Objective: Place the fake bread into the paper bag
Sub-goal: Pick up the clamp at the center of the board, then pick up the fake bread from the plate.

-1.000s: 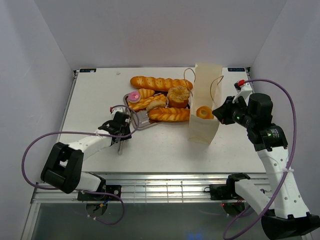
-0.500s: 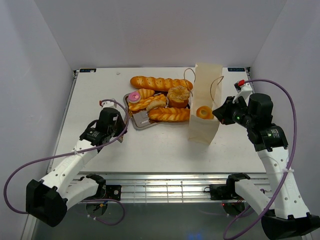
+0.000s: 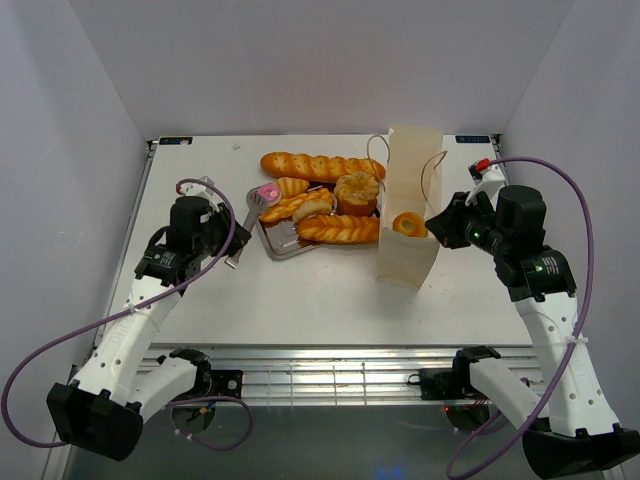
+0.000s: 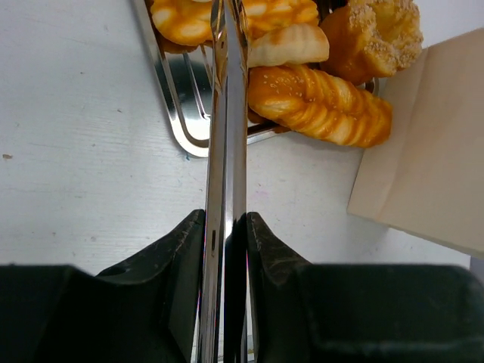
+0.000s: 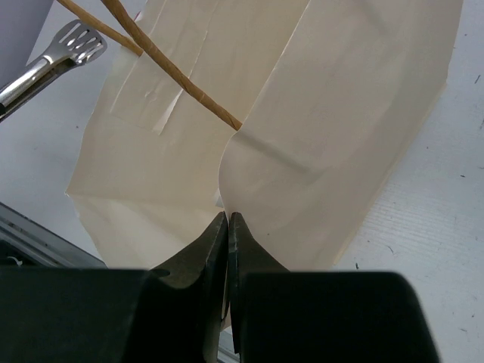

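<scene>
- L gripper: closed tight on the metal tongs, fingers pressing both blades together.
- Tongs run straight ahead of it, over the tray, to the fake bread.
- R gripper: closed, pinching the wall of the paper bag.
- One ring donut shows at the bag, just beside R gripper; inside or not, cannot tell.

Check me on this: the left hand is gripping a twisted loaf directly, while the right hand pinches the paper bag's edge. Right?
Not quite. The left hand is shut on the metal tongs, not on the twisted loaf; the left wrist view shows them clamped there. The right hand does pinch the edge of the paper bag.
</scene>
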Available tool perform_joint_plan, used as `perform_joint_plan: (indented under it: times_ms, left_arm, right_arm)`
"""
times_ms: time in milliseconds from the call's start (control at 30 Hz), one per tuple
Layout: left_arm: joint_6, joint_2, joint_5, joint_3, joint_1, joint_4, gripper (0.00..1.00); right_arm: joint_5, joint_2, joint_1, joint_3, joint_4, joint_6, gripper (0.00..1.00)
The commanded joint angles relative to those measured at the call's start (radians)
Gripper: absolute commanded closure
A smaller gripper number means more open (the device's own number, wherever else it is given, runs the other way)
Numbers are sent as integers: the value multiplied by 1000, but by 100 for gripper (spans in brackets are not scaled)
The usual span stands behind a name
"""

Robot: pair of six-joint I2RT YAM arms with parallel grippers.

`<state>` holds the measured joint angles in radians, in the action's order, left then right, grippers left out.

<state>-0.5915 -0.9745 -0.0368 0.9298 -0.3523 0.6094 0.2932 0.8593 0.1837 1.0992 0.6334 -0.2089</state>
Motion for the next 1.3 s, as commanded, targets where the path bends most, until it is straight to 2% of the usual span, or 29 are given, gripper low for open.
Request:
perform_joint_plan:
  times_ms: [0, 100, 300, 867, 1033, 1167, 1267]
  left_arm:
    - [-22, -3, 196, 30, 151, 3, 63]
    - [-16, -24, 334, 12, 286, -10, 62]
    - [-13, -85, 423, 35, 392, -48, 59]
    - [-59, -202, 477, -9, 438, -220, 55]
    - [-68, -230, 541, -16, 509, -247, 55]
    - [-65, -240, 594, -34, 576, -275, 59]
    - [-64, -260, 620, -48, 587, -295, 61]
  right_arm:
    - [-19, 4, 3, 24, 60, 12, 92]
    - [-22, 3, 3, 25, 63, 14, 92]
    - [-19, 4, 3, 24, 63, 14, 92]
    - [-26, 4, 3, 30, 72, 19, 92]
    - [-34, 7, 3, 39, 80, 22, 92]
    - [-32, 7, 3, 37, 77, 22, 92]
    - [-25, 12, 3, 34, 69, 17, 92]
